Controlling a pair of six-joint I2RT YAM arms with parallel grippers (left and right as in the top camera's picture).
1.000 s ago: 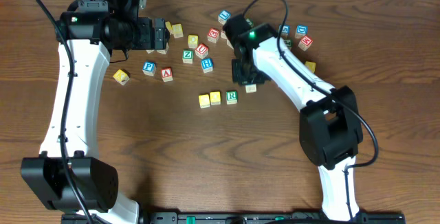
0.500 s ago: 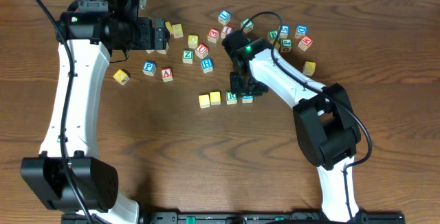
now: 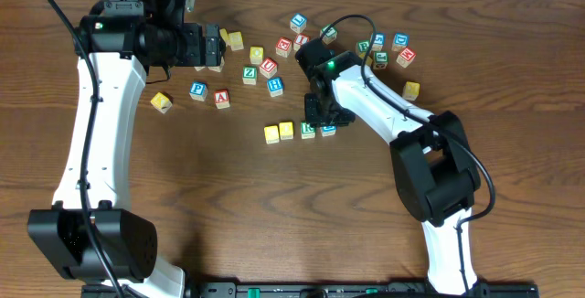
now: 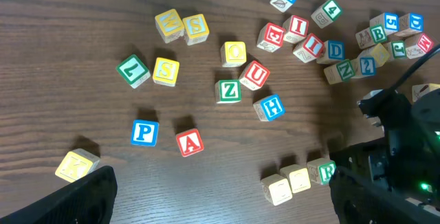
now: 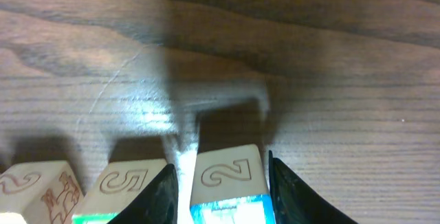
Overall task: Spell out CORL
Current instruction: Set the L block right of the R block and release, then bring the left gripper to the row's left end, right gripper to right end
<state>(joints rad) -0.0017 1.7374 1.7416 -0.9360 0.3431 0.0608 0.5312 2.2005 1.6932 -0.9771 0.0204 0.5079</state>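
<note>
Desk (image 3: 512,79): wood grain, loose letter blocks (image 3: 274,60) scattered across upper centre.
Left pincer (image 3: 216,47): upper left of the overhead frame, fingers spread wide.
Right pincer (image 5: 221,176): frame centre, opening around blue-edged block (image 5: 227,174).
That block sits at the right end of the row, just beside the R block (image 3: 308,130), with two yellow blocks (image 3: 279,133) further left.

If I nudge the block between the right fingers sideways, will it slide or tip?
Probably slides, not rolls: the block looks a rigid, flat-faced wooden cube on the table. Small, so likely light; it could shove the neighbouring block.
</note>
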